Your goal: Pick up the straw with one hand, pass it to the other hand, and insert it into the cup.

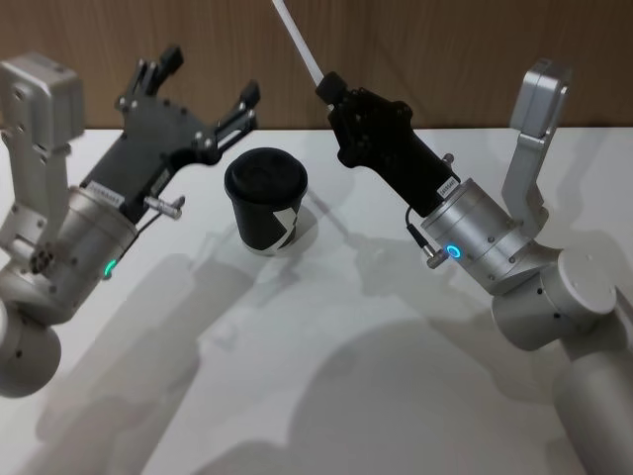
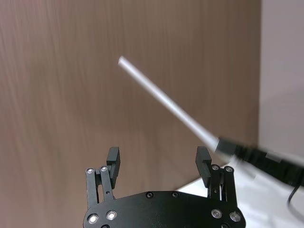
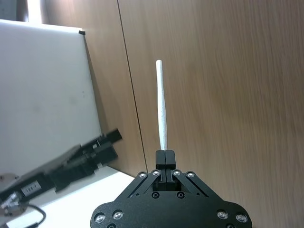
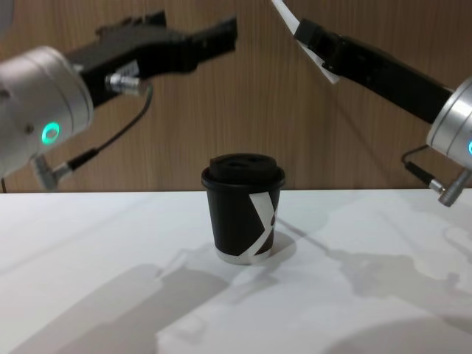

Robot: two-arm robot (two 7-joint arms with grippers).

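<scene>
The black cup (image 1: 266, 201) stands upright on the white table (image 1: 297, 396), with its domed lid (image 1: 265, 176) on. Above the cup and to its right, the right gripper (image 1: 328, 87) hangs in the air with its jaws closed on one end of the white straw (image 1: 299, 40). The rest of the straw slants up from the jaws against the wooden wall (image 1: 445, 49). The left gripper (image 1: 210, 77) is raised above the cup and to its left, with its jaws spread wide and nothing between them.
</scene>
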